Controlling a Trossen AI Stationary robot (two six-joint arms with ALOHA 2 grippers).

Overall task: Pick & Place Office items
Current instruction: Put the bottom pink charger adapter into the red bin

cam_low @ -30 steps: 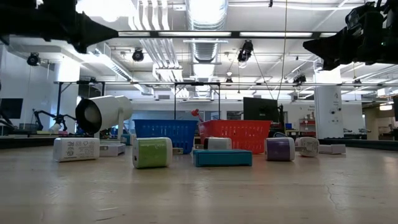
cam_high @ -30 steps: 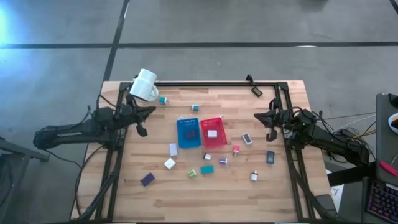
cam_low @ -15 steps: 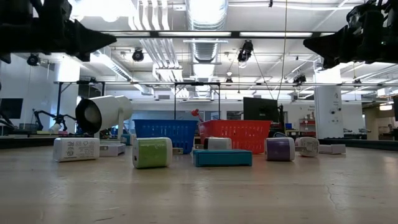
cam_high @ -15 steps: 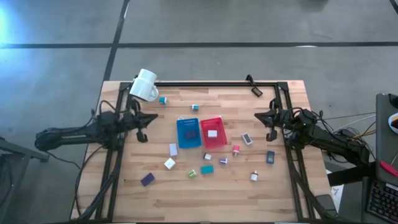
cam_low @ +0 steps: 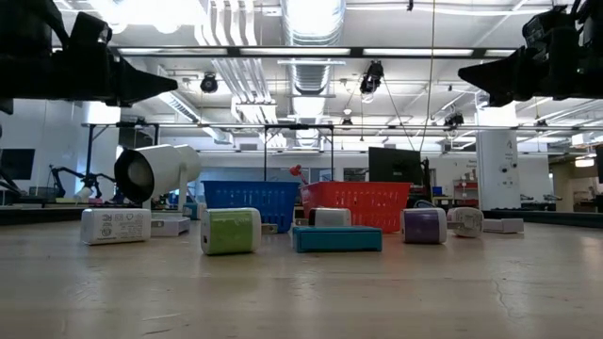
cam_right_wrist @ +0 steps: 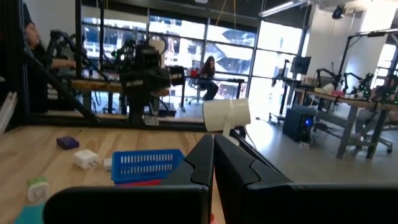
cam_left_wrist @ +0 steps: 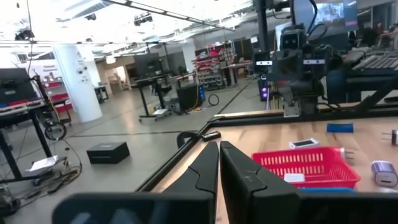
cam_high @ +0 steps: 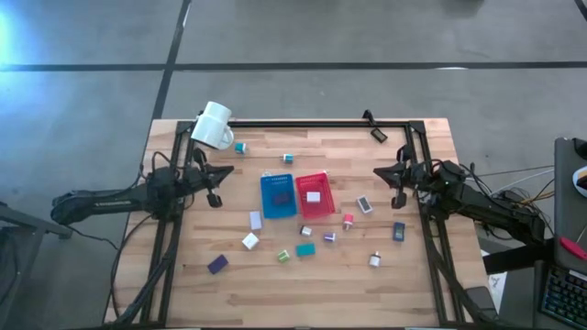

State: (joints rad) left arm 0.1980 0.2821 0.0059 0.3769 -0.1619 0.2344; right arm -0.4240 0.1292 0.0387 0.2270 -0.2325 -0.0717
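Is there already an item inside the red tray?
Yes, the high view shows one small white item lying inside the red tray, while the blue tray beside it holds a dark one.

overhead, table-level, two wrist views

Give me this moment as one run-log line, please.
left gripper: shut, empty, raised | right gripper: shut, empty, raised | red tray: one white block inside

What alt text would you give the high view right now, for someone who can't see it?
Overhead: a wooden table with a blue tray and a red tray side by side at its middle, and small office items scattered mostly on the near half. A white mug lies at the far left corner. The left tool and right tool, both shut and empty, hover at opposite edges.
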